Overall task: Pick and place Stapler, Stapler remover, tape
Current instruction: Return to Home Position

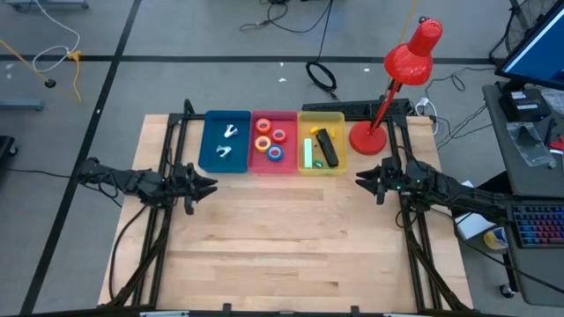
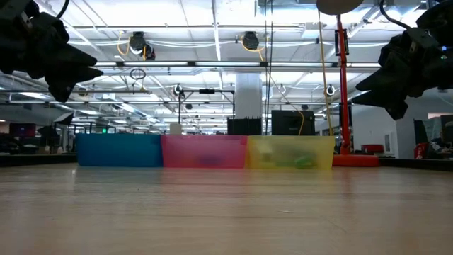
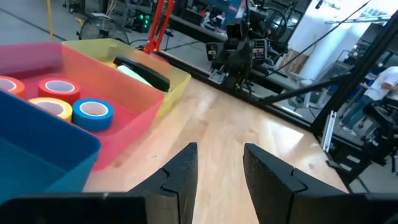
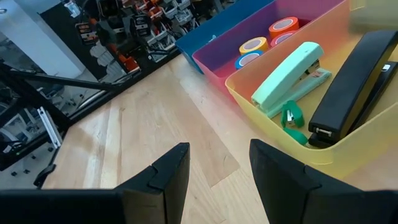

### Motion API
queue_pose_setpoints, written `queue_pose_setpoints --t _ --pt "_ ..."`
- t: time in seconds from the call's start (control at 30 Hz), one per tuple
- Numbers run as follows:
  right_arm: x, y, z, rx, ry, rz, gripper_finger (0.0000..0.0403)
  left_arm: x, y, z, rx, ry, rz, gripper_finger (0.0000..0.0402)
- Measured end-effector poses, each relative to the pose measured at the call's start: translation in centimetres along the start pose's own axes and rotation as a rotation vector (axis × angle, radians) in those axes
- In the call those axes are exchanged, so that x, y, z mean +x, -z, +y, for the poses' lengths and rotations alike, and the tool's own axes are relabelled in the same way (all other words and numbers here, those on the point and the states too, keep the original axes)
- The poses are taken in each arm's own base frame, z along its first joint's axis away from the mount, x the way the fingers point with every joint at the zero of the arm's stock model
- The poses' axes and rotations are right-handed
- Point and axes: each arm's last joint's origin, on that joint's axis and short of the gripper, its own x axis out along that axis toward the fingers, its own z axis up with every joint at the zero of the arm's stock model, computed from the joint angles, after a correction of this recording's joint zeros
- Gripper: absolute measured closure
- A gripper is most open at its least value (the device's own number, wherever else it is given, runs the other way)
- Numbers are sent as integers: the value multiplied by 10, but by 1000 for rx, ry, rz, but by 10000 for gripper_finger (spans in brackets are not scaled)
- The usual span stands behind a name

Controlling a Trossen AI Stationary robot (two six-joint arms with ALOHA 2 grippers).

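Observation:
Three bins stand side by side at the table's far edge. The blue bin [image 1: 224, 141] holds two small silvery clawed stapler removers [image 1: 227, 132]. Several tape rolls [image 3: 93, 113] lie flat in the pink bin [image 1: 274, 143]. In the yellow bin [image 1: 322, 141] lie a mint-green stapler [image 4: 289, 74], a black stapler [image 4: 351, 87] and a small green piece [image 4: 290, 118]. My left gripper [image 3: 219, 163] hovers open at the table's left side, in front of the blue bin. My right gripper [image 4: 219, 155] hovers open at the right side, near the yellow bin. Neither has anything between its fingers.
A red desk lamp [image 1: 388, 97] stands with its base on the table's far right corner, beside the yellow bin. Bare wooden tabletop [image 1: 282, 238] stretches between the two arms and toward the near edge. A desk with a keyboard [image 1: 538, 224] lies beyond the right edge.

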Motion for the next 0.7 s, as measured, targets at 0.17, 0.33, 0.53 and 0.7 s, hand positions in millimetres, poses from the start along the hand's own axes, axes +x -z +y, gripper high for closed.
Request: queue_pose_setpoints --t 0.17,0.33,0.53,0.7 --pt "0 0 0 -1 -2 -4 241 0 0 0 -12 -2 -1 270" --pt "0 -1 0 -1 -3 -6 243 0 0 0 -16 -2 -1 270" --pt "0 -1 0 -1 -3 -6 242 0 0 0 -16 -3 -1 270" --pt "0 -1 0 -1 -3 -6 242 0 0 0 -16 -3 -1 270"
